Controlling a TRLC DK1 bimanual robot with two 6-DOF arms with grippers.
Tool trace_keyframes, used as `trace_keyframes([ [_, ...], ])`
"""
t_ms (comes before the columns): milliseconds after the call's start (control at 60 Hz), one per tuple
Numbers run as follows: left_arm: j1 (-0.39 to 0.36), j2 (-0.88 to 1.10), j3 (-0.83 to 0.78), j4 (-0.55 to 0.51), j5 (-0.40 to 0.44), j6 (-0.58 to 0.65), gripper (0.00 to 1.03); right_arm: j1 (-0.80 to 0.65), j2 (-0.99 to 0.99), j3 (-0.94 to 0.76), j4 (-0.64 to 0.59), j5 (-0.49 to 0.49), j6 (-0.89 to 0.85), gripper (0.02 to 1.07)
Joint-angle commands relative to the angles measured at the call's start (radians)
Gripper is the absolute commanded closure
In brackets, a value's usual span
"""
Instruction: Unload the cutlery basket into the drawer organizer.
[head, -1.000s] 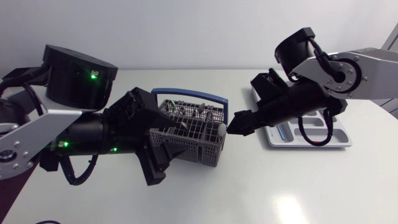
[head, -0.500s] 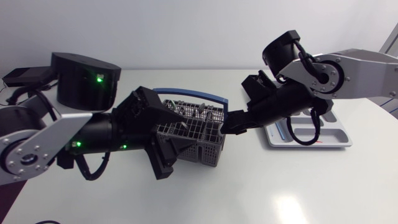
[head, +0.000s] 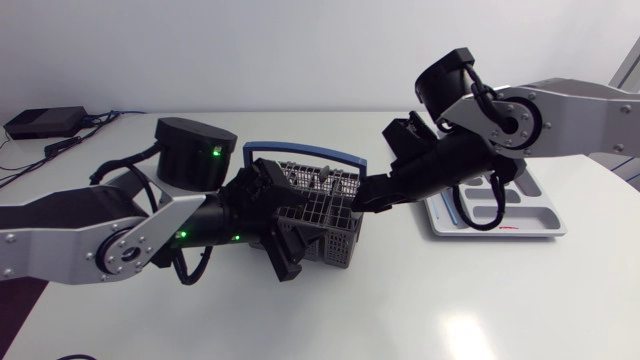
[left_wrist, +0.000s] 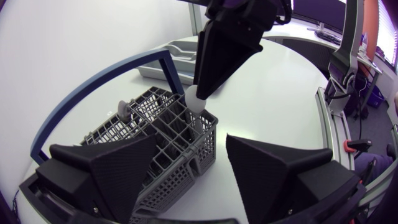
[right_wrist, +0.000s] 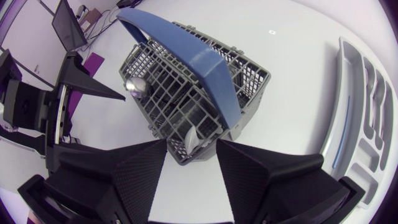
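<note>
The left fingers (left_wrist: 102, 171) are spread wide and not gripping anything. The near corner of the cutlery basket (head: 322, 245) sits in the gap between them. One finger hangs over the grid compartments and the other is outside the wall, over bare tabletop (head: 450, 300). I honestly can't tell if either one is actually touching the plastic.

The right fingers (right_wrist: 124, 177) come in from the opposite side, pointing down at the end compartment straight ahead of the left fingers. They're parted too. A pale, rounded utensil end (right_wrist: 193, 140) pokes up out of that compartment, right at the gap between their tips. In the left wrist view it looks like it's sitting right at the tips. The right wrist view shows space on both sides of it though, so I'd call that released, not clamped.

The blue handle (right_wrist: 186, 56) arches over the basket ahead of the right fingers. Further ahead of them, next to the handle, a second utensil with a round shiny end (right_wrist: 138, 86) stands in a compartment.

The drawer organizer (head: 548, 222) lies flat on the tabletop off to the side of the right fingers, apart from the basket.
</note>
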Motion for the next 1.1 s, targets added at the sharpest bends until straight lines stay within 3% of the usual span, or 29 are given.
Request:
trace_keyframes([
  [0,-0.006,0.037,0.023,0.025,-0.020,-0.031,0.32,0.012,0.020,0.020,0.011,0.000,0.027,0.48],
  [167,-0.016,0.083,0.046,0.073,-0.070,-0.060,0.71,0.017,0.025,0.023,0.015,0.000,0.028,0.50],
  [183,-0.016,0.095,0.054,0.076,-0.080,-0.069,0.79,0.018,0.026,0.023,0.015,0.000,0.028,0.50],
  [250,-0.019,0.121,0.071,0.082,-0.098,-0.077,0.90,0.021,0.028,0.024,0.018,0.000,0.030,0.50],
  [517,-0.025,0.250,0.134,0.088,-0.155,-0.096,0.94,0.034,0.044,0.031,0.026,0.005,0.034,0.52],
  [883,-0.020,0.273,0.147,0.082,-0.162,-0.101,0.94,0.038,0.067,0.026,0.034,0.014,0.037,0.57],
  [1083,-0.017,0.267,0.143,0.081,-0.162,-0.103,0.94,0.035,0.074,0.024,0.035,0.026,0.040,0.86],
])
